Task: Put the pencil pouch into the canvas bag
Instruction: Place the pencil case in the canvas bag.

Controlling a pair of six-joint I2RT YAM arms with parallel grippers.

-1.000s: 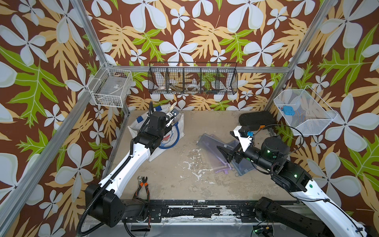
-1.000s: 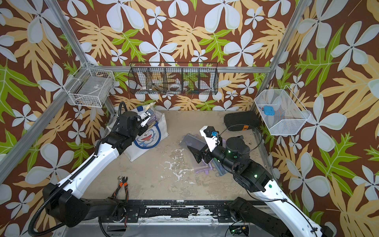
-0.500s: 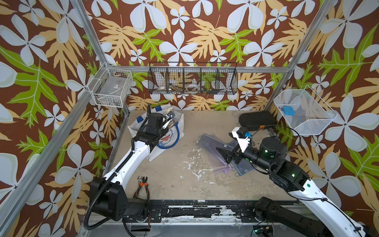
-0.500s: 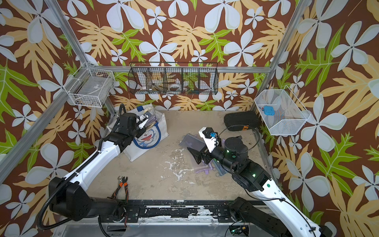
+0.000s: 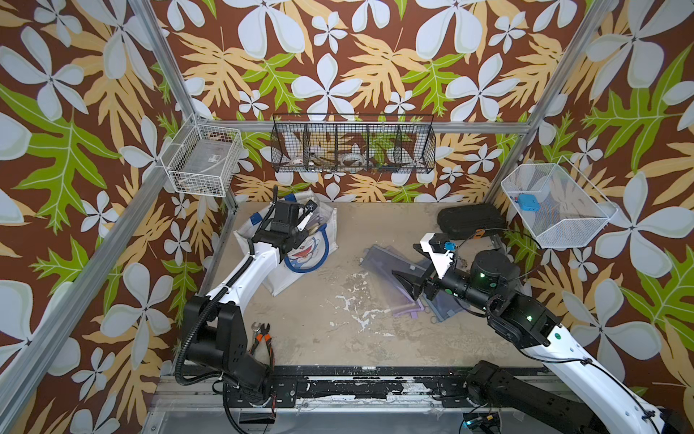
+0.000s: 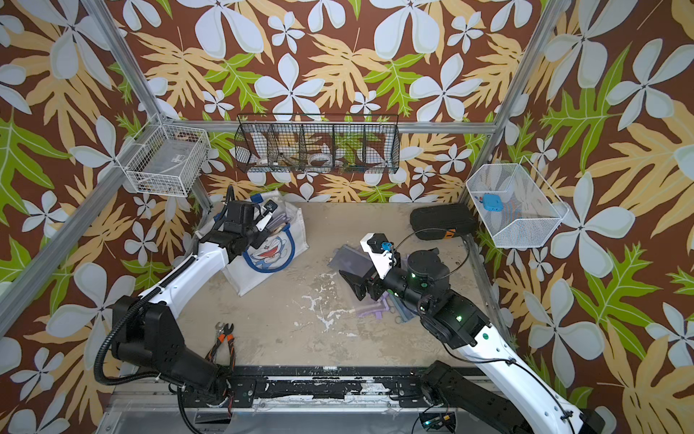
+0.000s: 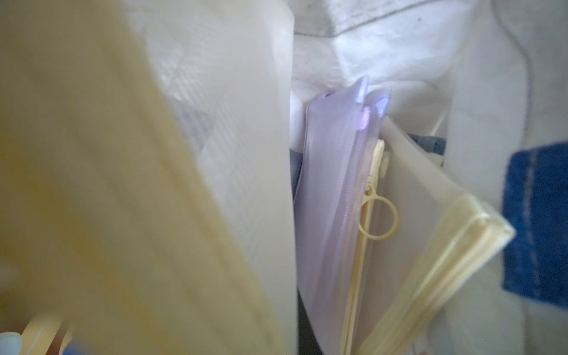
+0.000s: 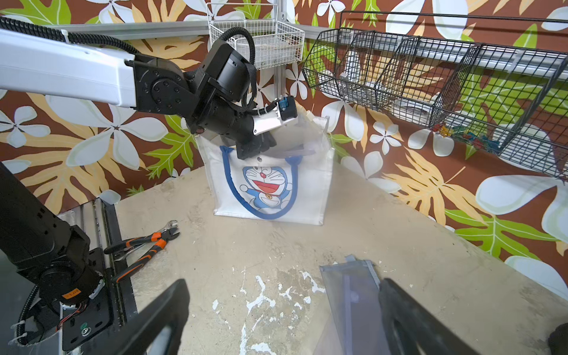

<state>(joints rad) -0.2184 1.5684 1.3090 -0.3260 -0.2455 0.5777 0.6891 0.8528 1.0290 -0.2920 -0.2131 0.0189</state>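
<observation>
In both top views the canvas bag (image 5: pixel 279 280) stands open at the back left of the table (image 5: pixel 338 338), cat print facing the middle. The left gripper (image 5: pixel 298 236) is down at its mouth with the fingers hidden there. Pouch edges show in the opening but cannot be told apart. The right gripper (image 5: pixel 409 285) hangs over a loose heap of other pouches (image 5: pixel 379 263) right of centre, fingers spread wide and holding nothing. A black case (image 6: pixel 439 221) lies at the back right and pliers (image 6: pixel 223 338) at the front left — both well apart from the bag. Left wrist view: a blurred, yellow-edged translucent pencil pouch (image 7: pixel 107 184) fills the near side, within the bag's white cloth. Deeper in stand a lilac pouch (image 7: pixel 332 199) and a cream pouch (image 7: pixel 430 215) with a ring pull; the fingers themselves do not show. Right wrist view: the left gripper's black fingers (image 8: pixel 255 147) are pressed together at the bag's rim, pinching the pencil pouch (image 8: pixel 304 135), which sits partly inside the bag and partly above it. The right gripper's own fingers (image 8: pixel 172 307) stand far apart — a grey pouch (image 8: pixel 347 292) lies on the table just beside one of them.
</observation>
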